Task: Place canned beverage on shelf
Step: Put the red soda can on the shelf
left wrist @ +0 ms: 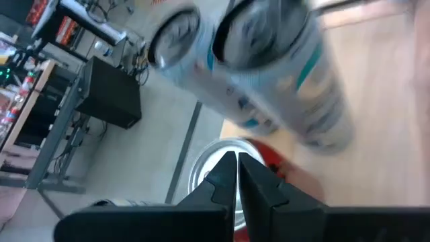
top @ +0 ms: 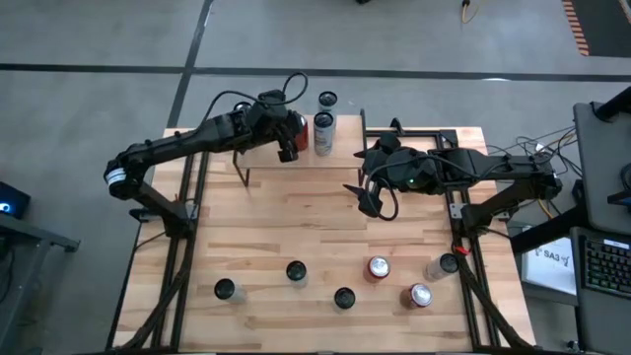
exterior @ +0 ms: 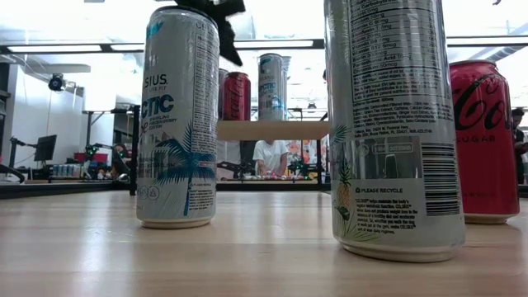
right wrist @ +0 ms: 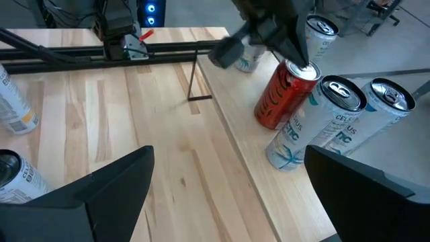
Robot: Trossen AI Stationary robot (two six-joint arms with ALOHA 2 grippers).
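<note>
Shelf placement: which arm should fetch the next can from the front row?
Right, probably. The right gripper hangs open over the mid-table, nearer the front-row cans. The left gripper is at the shelf, right above the red can.

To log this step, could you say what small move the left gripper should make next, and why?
Probably push the can further back: the left gripper, fingers together, sits over the red can, which already stands on the shelf among silver cans.
</note>
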